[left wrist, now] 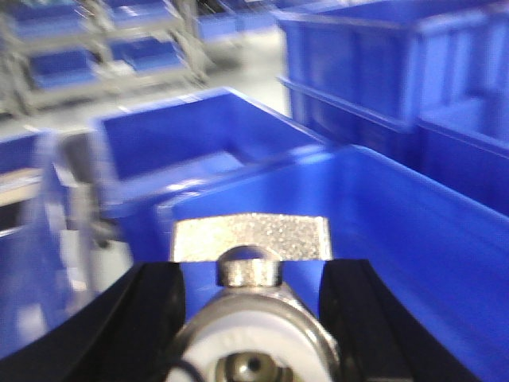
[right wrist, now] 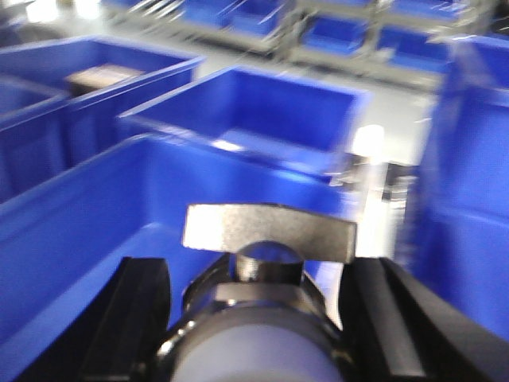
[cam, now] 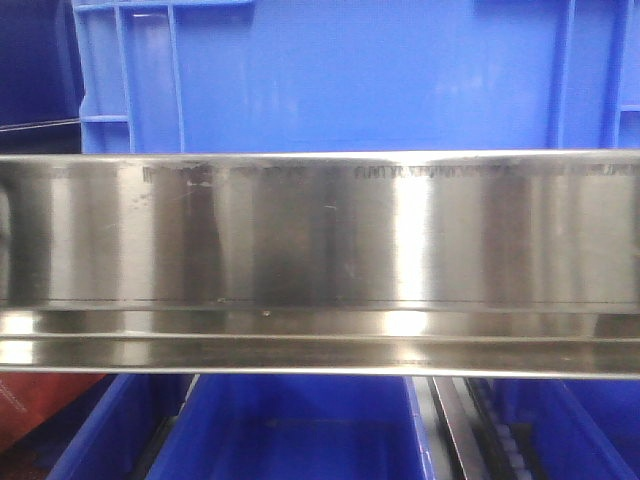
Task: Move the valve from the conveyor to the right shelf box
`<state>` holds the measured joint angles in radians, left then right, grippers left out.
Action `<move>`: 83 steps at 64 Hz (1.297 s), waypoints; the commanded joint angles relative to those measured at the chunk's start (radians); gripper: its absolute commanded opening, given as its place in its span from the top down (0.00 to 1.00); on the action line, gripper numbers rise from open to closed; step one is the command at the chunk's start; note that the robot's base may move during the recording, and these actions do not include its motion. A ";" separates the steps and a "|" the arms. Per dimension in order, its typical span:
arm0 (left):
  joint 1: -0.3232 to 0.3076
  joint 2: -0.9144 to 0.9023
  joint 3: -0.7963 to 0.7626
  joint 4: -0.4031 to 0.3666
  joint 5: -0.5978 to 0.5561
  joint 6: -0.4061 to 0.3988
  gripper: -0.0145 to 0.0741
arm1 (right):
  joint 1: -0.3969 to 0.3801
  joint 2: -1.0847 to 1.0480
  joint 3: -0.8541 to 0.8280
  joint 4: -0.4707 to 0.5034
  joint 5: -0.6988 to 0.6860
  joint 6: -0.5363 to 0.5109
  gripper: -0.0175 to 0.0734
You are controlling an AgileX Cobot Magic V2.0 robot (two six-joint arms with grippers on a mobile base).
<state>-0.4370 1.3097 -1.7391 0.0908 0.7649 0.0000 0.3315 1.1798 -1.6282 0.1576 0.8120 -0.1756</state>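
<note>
Squarely ahead, shelf rail (cam: 320,230) between blue boxes (cam: 340,70).

Glossy brushed-steel shelf (cam: 320,230); smooth blue plastic crate (cam: 330,70); shiny metal valve (left wrist: 250,274)

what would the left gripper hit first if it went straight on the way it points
Most likely the far inner wall of the blue box right ahead of the left gripper and the valve it holds; blur leaves depth unclear.
</note>
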 commanded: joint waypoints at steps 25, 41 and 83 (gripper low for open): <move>-0.080 0.415 -0.180 -0.021 0.087 0.000 0.96 | 0.082 0.311 -0.077 0.003 0.015 -0.011 0.98; -0.080 0.503 -0.180 -0.019 0.108 0.000 0.96 | 0.079 0.443 -0.077 0.003 0.055 -0.011 0.98; -0.080 0.509 -0.180 -0.023 0.163 0.000 0.16 | 0.079 0.481 -0.123 0.003 0.130 -0.011 0.26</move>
<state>-0.5166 1.8531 -1.9100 0.0708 0.9366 0.0000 0.4125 1.6941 -1.7266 0.1650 0.9419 -0.1874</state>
